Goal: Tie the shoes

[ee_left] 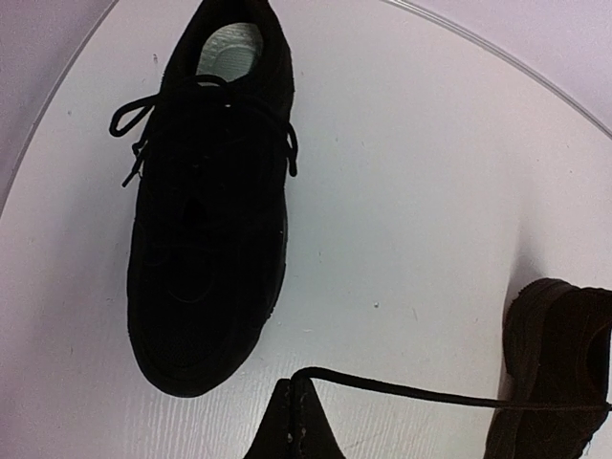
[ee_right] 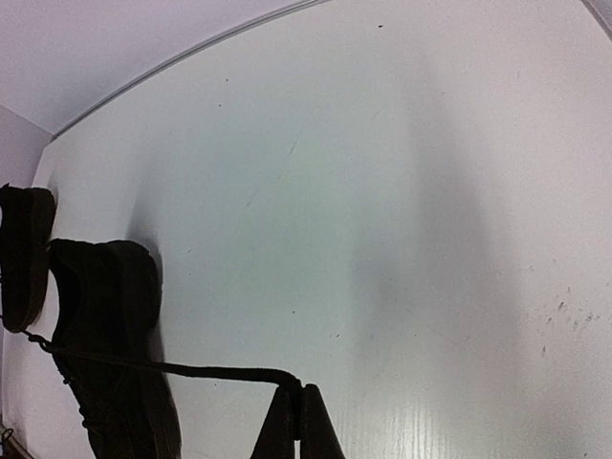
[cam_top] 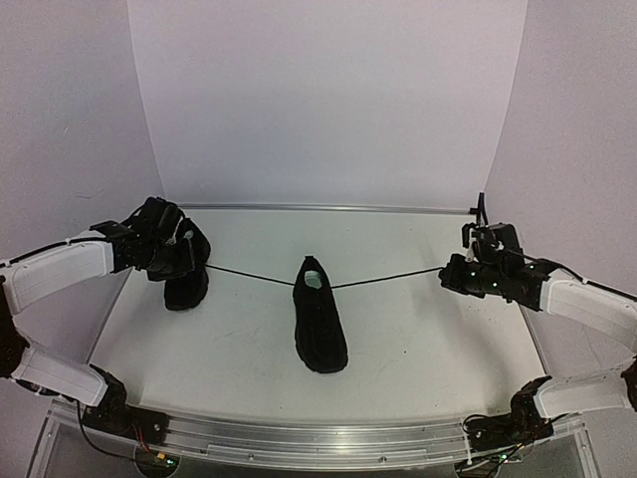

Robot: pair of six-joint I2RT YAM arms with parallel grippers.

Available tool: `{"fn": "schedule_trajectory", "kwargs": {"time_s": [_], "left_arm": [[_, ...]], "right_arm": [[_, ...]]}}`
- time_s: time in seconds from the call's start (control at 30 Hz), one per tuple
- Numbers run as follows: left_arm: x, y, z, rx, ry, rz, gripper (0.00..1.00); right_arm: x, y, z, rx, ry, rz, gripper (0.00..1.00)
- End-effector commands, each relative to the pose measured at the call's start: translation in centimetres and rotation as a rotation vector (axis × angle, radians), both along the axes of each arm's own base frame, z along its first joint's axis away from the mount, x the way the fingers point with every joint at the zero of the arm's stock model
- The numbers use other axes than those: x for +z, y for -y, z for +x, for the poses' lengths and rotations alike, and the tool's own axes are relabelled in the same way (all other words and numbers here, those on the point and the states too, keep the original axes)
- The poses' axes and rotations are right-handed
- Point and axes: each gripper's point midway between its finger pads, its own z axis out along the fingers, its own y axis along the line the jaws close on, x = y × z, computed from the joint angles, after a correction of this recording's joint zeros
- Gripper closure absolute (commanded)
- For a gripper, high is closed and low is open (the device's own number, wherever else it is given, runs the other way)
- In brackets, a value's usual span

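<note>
White table (cam_top: 428, 339), arms reaching inward from both sides
Left gripper (cam_top: 202, 265) and right gripper (cam_top: 446, 271) each pinch taut laces (cam_top: 388, 279) from the centre shoe (cam_top: 320, 321); second shoe (cam_top: 186, 287) at left, half hidden behind the left gripper

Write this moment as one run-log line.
left gripper: shut on left lace | right gripper: shut on right lace | middle shoe: both laces taut sideways | left shoe: lies apart

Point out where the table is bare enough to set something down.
Bare: the front right of the table, between the middle shoe and the right gripper; also the strip behind the taut laces, up to the back wall. Crowded: the lace line across to the left gripper, by the left shoe.
</note>
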Motion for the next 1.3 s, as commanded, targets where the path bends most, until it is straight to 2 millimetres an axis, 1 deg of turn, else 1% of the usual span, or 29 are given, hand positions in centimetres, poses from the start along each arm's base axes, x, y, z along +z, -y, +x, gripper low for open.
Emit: {"fn": "schedule_trajectory", "kwargs": {"time_s": [0.0,0.23,0.37,0.43,0.6,0.8,0.9,0.93,0.97,1.0,1.03,1.07,1.1,1.13,1.2,1.27], "left_arm": [[-0.5,-1.2,0.3,0.017,-0.028,0.029,1.00],[-2.4,-1.4,0.1,0.017,-0.063,0.027,1.00],[-3.1,-1.7,-0.2,0.021,-0.080,0.036,1.00],[-3.4,-2.0,-0.3,0.029,-0.087,0.043,1.00],[-3.7,-2.8,-0.5,0.052,-0.088,0.043,1.00],[-3.7,-3.3,-0.1,0.060,-0.089,0.025,1.00],[-3.9,-3.8,-0.1,0.066,-0.100,0.023,1.00],[-4.0,-3.7,-0.1,0.062,-0.102,0.019,1.00],[-4.1,-3.3,0.1,0.044,-0.102,0.002,1.00],[-4.6,-2.3,0.1,0.004,-0.114,-0.032,1.00],[-5.1,-1.3,0.4,-0.040,-0.118,-0.066,1.00],[-5.6,0.0,0.5,-0.091,-0.131,-0.106,1.00],[-6.0,1.9,0.3,-0.159,-0.143,-0.160,1.00],[-6.3,3.4,0.2,-0.212,-0.145,-0.187,1.00],[-6.6,5.6,0.4,-0.283,-0.130,-0.199,1.00],[-7.3,7.5,0.3,-0.340,-0.138,-0.203,1.00]], "right_arm": [[-1.0,3.7,0.4,-0.156,-0.020,-0.094,1.00],[-4.2,7.8,-1.2,-0.334,-0.105,-0.156,1.00],[-5.2,9.8,-2.3,-0.440,-0.129,-0.162,1.00],[-5.4,10.6,-2.8,-0.483,-0.133,-0.162,1.00],[-4.9,12.0,-3.3,-0.550,-0.120,-0.161,1.00],[-4.0,13.5,-3.7,-0.609,-0.093,-0.167,1.00],[-4.2,13.9,-3.9,-0.623,-0.099,-0.167,1.00],[-4.7,13.4,-3.9,-0.603,-0.116,-0.156,1.00],[-5.3,13.0,-3.7,-0.580,-0.128,-0.148,1.00],[-6.4,11.8,-3.5,-0.524,-0.161,-0.116,1.00],[-7.1,9.9,-2.8,-0.447,-0.169,-0.051,1.00],[-8.1,7.7,-2.2,-0.349,-0.184,0.024,1.00],[-9.3,5.5,-1.7,-0.267,-0.200,0.097,1.00],[-10.0,3.6,-1.3,-0.197,-0.212,0.162,1.00],[-11.3,0.7,-1.2,-0.085,-0.251,0.230,1.00],[-12.0,-1.8,-1.1,-0.001,-0.258,0.244,1.00]]}}
